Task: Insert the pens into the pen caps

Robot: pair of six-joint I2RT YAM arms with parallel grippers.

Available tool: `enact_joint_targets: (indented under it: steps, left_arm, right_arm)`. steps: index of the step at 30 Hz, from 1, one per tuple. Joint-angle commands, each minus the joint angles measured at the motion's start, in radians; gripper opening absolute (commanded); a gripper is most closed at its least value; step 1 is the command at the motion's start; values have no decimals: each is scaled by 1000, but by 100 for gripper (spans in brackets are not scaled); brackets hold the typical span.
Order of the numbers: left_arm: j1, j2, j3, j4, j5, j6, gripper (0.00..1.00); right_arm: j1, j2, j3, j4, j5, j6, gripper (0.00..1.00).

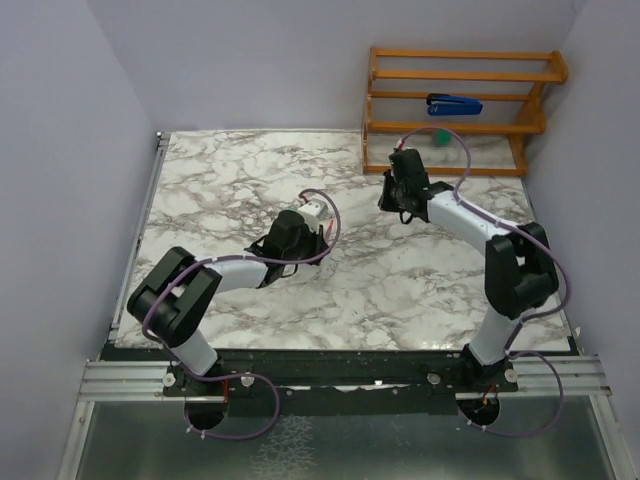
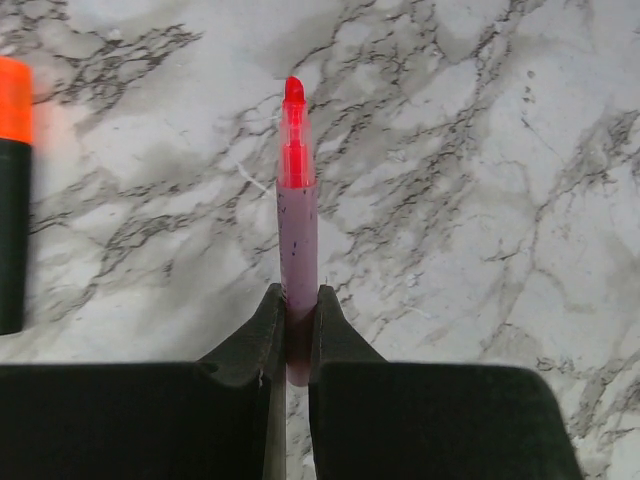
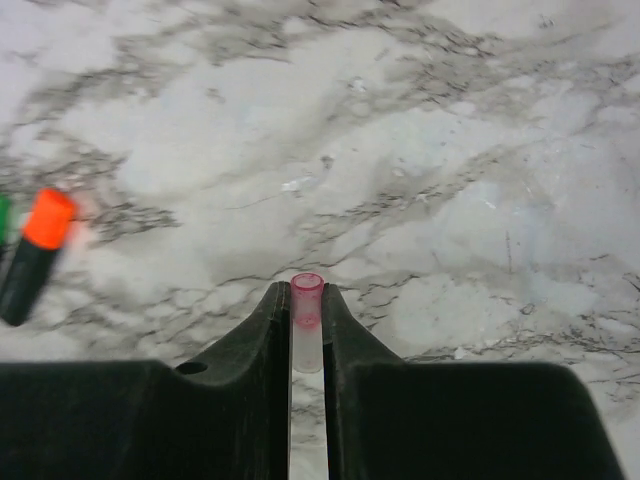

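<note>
While the left end effector [image 2: 297, 295] is clamped almost fully shut on the rear end of the pale pink pen [image 2: 298, 220], the pen juts straight out ahead of the fingers, above the marble table [image 2: 480, 150]. Its bright red tip is uncapped and points away from the wrist. To the left in that view, the black pen with an orange end [image 2: 14, 200] lies on the table, well apart from the held pen.

The right end effector [image 3: 307, 290] has its fingers drawn in on the clear pink-rimmed cap [image 3: 307, 312]. The cap is pinched between the fingertips with its open mouth facing forward, above the table. The black pen with an orange end also shows at the left of the right wrist view, blurred. A sliver of green at the frame edge beside it is too cut off to identify.

From above, the left arm is over the middle of the table, and the right arm reaches toward the far middle of the table. The wooden rack [image 1: 460, 75] stands in the far right corner with a blue object [image 1: 455, 103] on a shelf and a small green thing [image 1: 440, 137] low down.
</note>
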State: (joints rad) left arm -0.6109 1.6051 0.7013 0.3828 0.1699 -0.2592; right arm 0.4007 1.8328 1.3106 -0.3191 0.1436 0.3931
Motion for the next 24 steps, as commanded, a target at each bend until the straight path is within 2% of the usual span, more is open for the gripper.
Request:
enact_joint_targets:
  steps: [1,6,16,20,24]
  left_arm:
    - [-36,47,22,156,74,-111,0]
    - [-43,78,32,293,178,-207,0]
    - [-54,116,34,500,279,-347,0]
    - [-56,113,32,510,262,-338,0]
    - [-47,78,21,449,206,-307,0]
  right_arm:
    - [27,-183,-129,260,-75,54,1]
    - [68,-331,-247,413,-98,80,0]
    - [104,-419,-283,477,-127,94,0]
    - [104,-426,-265,467,-175,66,0]
    - [104,-408,-176,320,-83,-6,1]
